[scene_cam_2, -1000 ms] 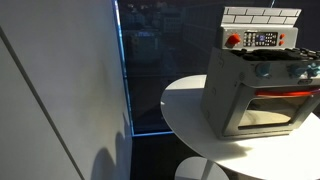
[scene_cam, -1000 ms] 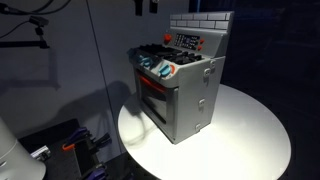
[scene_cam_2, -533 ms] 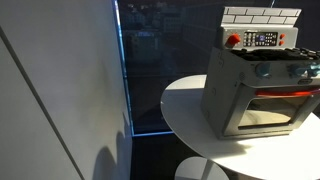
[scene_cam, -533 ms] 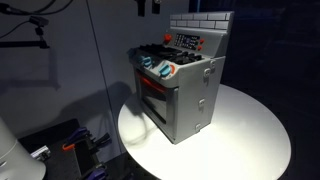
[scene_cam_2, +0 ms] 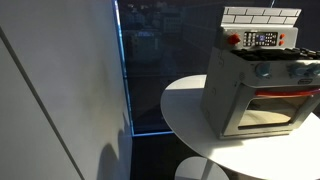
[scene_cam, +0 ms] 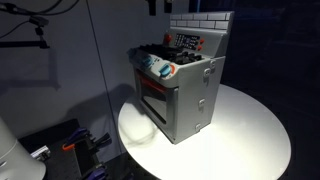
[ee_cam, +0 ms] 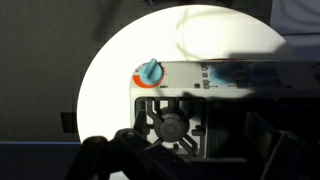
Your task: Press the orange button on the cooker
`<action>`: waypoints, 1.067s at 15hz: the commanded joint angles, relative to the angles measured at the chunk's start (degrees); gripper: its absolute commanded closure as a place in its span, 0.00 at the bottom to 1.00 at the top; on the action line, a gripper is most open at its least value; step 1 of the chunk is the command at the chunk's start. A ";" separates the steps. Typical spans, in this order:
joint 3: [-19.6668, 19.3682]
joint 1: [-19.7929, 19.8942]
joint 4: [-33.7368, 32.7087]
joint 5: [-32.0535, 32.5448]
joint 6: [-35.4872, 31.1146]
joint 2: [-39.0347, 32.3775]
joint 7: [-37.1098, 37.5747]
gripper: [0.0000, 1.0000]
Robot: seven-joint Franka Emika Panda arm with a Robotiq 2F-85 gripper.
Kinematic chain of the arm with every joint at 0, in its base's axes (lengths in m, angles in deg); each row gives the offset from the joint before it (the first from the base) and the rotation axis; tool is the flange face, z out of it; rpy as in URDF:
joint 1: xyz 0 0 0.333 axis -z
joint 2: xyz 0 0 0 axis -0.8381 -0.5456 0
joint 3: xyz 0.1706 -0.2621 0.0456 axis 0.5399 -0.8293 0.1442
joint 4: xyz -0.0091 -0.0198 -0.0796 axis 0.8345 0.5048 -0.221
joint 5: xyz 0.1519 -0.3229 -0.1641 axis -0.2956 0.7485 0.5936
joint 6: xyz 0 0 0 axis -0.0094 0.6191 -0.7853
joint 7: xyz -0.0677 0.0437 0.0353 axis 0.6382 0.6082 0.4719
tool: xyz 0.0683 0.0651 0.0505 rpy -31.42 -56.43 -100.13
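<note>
At the bottom of the wrist view, your fingers (ee_cam: pixel 100 153) read as two dark shapes standing apart with nothing held between them; the gripper (ee_cam: pixel 180 152) is spread and empty. I judge that posture poor for a press: one closed tip would give surer contact than a wide gap that could straddle the target.

Beneath the gap lies a hob burner (ee_cam: pixel 170 128), so you hang above the top of the cooker (scene_cam: pixel 180 90), looking down over its front edge. Beyond the burner runs the front strip, with a blue knob (ee_cam: pixel 150 72) on an orange ring; the markings beside it are blurred. The round white table (ee_cam: pixel 115 50) shows past that edge.

The cooker stands upright on the table in both exterior views, oven door facing outward. The orange button (scene_cam_2: pixel 233 40) sits at one end of the control strip on the upright back panel (scene_cam_2: pixel 260 17), just below the brick pattern. It does not show in the wrist view.

Finding: no contact with the cooker; approach stage only. Because the button faces forward, not up, the next move calls for lining up with the panel and coming at it face-on. Risk: a hard push may slide the cooker, which looks light, across the table.
</note>
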 commanded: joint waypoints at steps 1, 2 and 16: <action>-0.37 0.58 -1.85 -0.73 -2.60 -1.87 1.82 0.00; -0.52 0.71 -1.35 -0.72 -4.34 -1.93 2.45 0.00; -1.85 2.33 3.65 -0.91 -21.05 -3.47 11.90 0.00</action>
